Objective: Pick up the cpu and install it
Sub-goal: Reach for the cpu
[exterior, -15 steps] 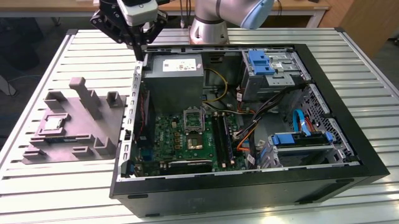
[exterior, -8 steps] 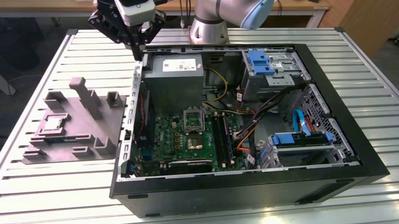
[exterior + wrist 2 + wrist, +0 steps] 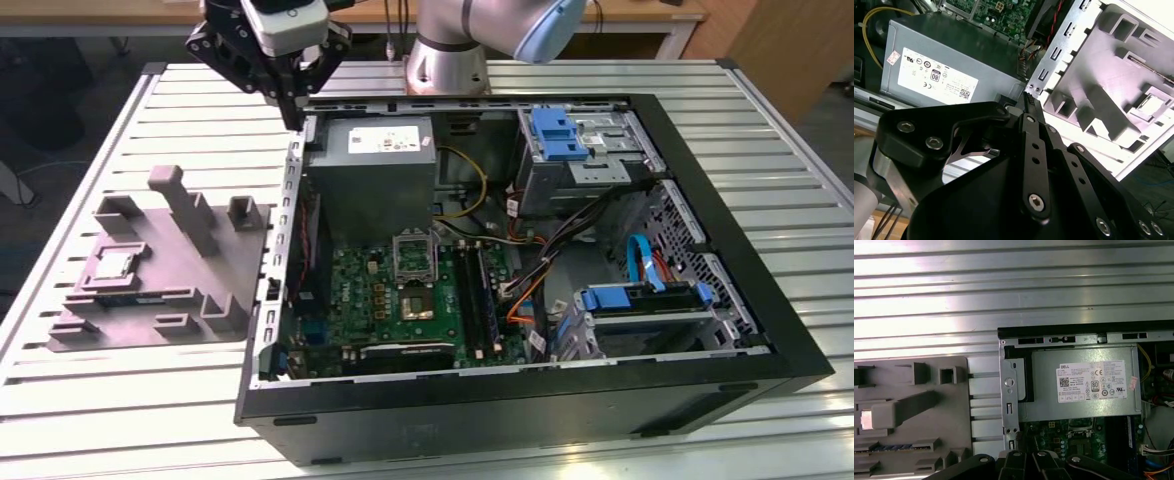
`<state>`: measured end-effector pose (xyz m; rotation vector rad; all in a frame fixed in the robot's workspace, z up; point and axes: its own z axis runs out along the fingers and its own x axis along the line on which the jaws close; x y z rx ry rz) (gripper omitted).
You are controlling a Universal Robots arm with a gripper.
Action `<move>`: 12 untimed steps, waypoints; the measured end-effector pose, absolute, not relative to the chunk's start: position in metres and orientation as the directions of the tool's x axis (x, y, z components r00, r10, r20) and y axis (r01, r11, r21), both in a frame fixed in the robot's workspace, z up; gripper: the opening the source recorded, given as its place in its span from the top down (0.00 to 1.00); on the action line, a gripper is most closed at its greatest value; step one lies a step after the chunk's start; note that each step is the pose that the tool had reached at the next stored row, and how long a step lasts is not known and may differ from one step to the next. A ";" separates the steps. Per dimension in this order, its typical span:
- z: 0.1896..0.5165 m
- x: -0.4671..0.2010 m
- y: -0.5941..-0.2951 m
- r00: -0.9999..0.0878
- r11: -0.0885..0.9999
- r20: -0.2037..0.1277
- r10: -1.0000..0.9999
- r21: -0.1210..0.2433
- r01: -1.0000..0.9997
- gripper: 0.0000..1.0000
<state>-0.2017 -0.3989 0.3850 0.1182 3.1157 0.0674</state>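
**The small flat square cpu with a pale silvery-grey top** (image 3: 114, 265) is lying in a recess of the large grey moulded plastic holder with upright posts (image 3: 220, 265), toward the exterior view's left. In the second wrist view the cpu (image 3: 1153, 106) is showing as a pale glaring patch in the holder (image 3: 1114, 75), and its outline is hard to make out.

**The black multi-link gripper** (image 3: 292, 118) is hanging well apart from the cpu, over the corner of the open black computer case (image 3: 534, 410) nearest the holder. Its fingers are drawn together with nothing between them. In the second wrist view the gripper (image 3: 1030, 97) is blocking much of the scene with its own links.

**Surroundings.** The grey metal power supply box (image 3: 380, 150) is sitting near the fingertips. The green circuit board (image 3: 387, 300) is lying lower in the case with its dark metal-framed socket (image 3: 418, 303), whose inside is too small to tell. Everything is resting on a slatted aluminium table (image 3: 107, 420).
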 end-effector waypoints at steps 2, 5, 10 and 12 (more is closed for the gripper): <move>0.385 -0.203 -0.399 -0.997 0.996 -0.021 0.076 0.044 0.075 0.89; 0.385 -0.204 -0.399 -0.997 0.996 -0.021 0.076 0.044 0.075 0.89; 0.385 -0.207 -0.399 -0.997 0.996 -0.021 0.076 0.044 0.075 0.89; 0.385 -0.208 -0.399 -0.997 0.996 -0.021 0.076 0.044 0.075 0.89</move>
